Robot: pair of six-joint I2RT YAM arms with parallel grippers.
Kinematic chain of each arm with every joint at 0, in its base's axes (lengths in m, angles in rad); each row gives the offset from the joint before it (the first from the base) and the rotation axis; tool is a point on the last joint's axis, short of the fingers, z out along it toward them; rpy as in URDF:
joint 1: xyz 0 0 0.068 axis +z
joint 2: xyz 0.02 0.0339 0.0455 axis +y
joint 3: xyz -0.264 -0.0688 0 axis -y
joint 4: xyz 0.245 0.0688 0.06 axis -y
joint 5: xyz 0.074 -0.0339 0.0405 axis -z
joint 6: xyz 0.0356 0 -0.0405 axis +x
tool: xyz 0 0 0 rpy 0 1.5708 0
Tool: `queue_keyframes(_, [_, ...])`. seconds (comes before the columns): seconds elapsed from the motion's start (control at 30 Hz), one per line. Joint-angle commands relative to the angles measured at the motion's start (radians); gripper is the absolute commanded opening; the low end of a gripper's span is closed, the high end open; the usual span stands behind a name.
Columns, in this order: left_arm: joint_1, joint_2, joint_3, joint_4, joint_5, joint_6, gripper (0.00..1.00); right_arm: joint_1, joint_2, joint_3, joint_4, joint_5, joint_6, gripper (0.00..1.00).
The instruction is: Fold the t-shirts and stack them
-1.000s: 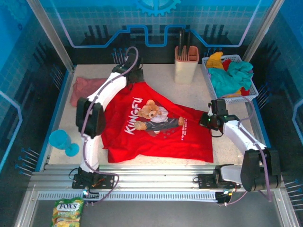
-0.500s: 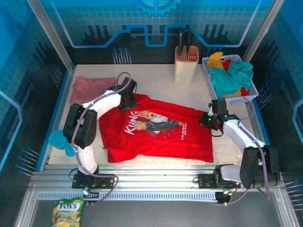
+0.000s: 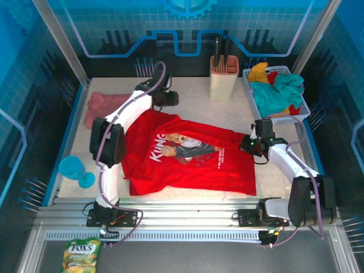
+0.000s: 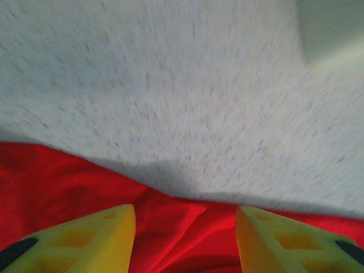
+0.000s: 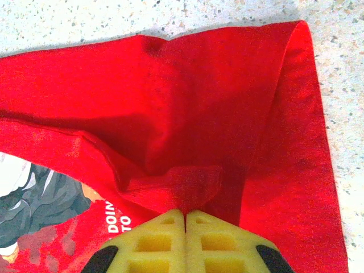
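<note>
- The red t-shirt (image 3: 187, 159) is lying spread across the middle of the counter (image 3: 199, 105), print side up, with its upper part folded over the cartoon bear and the white lettering.
- The right claw (image 3: 251, 144) is sitting at the right edge of the red t-shirt; in the right wrist view the claw (image 5: 185, 214) is clenched, its yellow fingers (image 5: 152, 233) pressing together on a small raised fold of the red t-shirt (image 5: 227, 102), with speckled counter (image 5: 114, 14) showing beyond the hem.
- The left claw (image 3: 169, 98) is hovering just past the far edge of the red t-shirt; in the left wrist view the claw (image 4: 185, 215) is released, its yellow fingers (image 4: 96, 233) standing apart with nothing between them, the red t-shirt (image 4: 74, 182) lying crumpled below and bare counter (image 4: 170, 85) beyond.
- The pink t-shirt (image 3: 105, 105) is lying bunched to the far left of the red t-shirt, apart from it, with the left arm reaching past it.
- A beige holder (image 3: 223, 79) with dark handles standing in it is sitting beyond the red t-shirt, toward the far right.
- A white basket (image 3: 303, 108) heaped with teal, yellow and red cloth is standing to the far right of the red t-shirt, just behind the right claw.
- A blue goblet (image 3: 75, 169) is standing just left of the red t-shirt.
- A snack bag (image 3: 81, 253) is lying off the counter, nearer than the red t-shirt, on the left.
</note>
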Motion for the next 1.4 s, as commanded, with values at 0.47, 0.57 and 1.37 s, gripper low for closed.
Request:
queue_keyframes(0.47, [-0.13,0.163,0.042,-0.134,-0.309,0.122,0.51,-0.025,0.007,-0.02,0.007,-0.024,-0.015,0.0])
queue_keyframes(0.57, [-0.13,0.189,0.066,-0.152,-0.334,0.126,0.51,-0.03,0.005,-0.02,0.006,-0.027,-0.014,0.0])
queue_keyframes(1.37, [0.123,-0.446,-0.561,0.195,0.003,-0.223,0.0,-0.055,0.026,0.002,0.016,-0.051,-0.024,0.0])
